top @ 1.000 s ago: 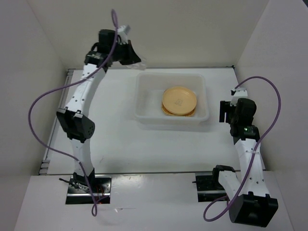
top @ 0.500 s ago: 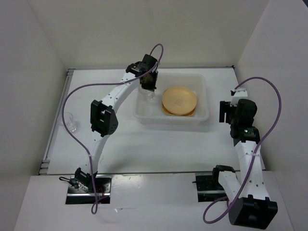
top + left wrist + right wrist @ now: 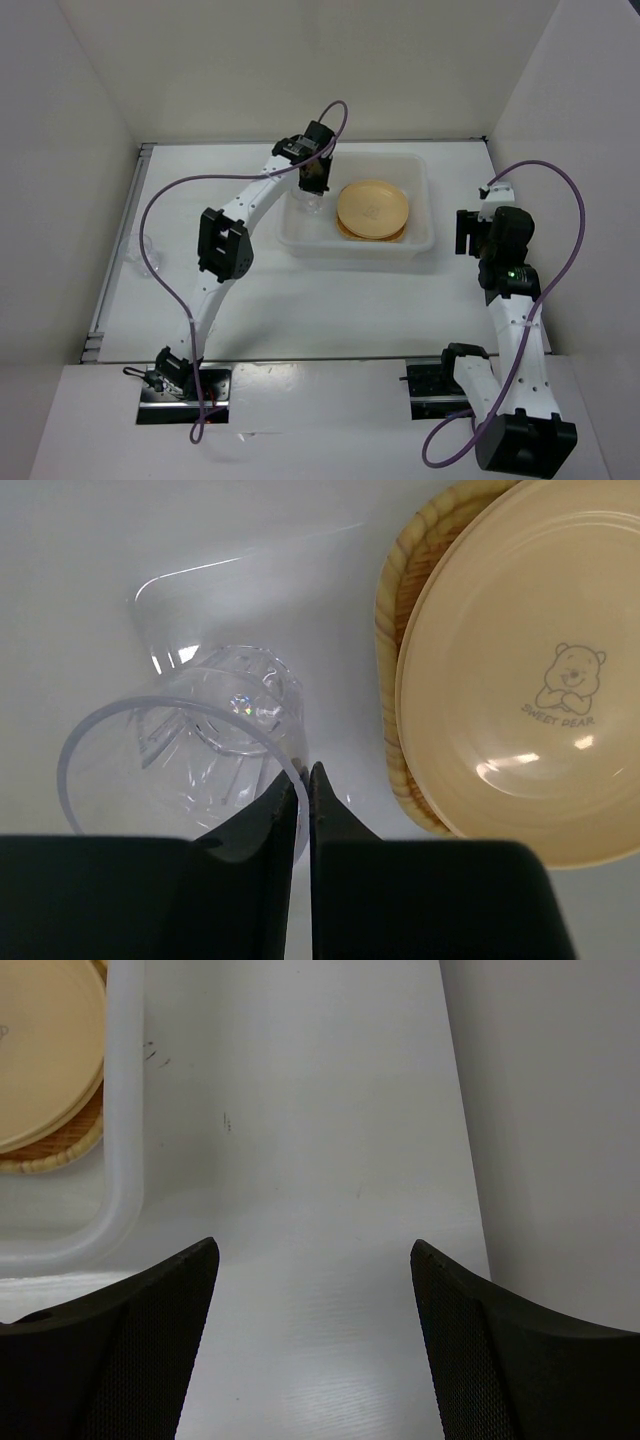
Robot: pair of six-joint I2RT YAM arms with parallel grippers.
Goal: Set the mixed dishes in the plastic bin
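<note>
The translucent plastic bin point(image 3: 425, 200) sits at the back middle of the table. In it lies a stack of plates: a round tan-yellow plate point(image 3: 372, 208) with a bear print point(image 3: 530, 670) on top and the woven-pattern plate point(image 3: 398, 605) underneath. My left gripper point(image 3: 313, 190) is shut on the rim of a clear glass cup point(image 3: 200, 740), held over the bin's left part beside the stack. A second clear cup point(image 3: 143, 256) stands on the table at far left. My right gripper point(image 3: 468, 232) is open and empty right of the bin.
The right wrist view shows the bin's rim point(image 3: 125, 1110), the plate stack point(image 3: 45, 1050) inside it and bare table up to the right wall point(image 3: 560, 1110). White walls enclose the table on three sides.
My left arm came down from above the bin's back left edge to the bin's left part with the cup, then shifted slightly. The right arm has not moved.
</note>
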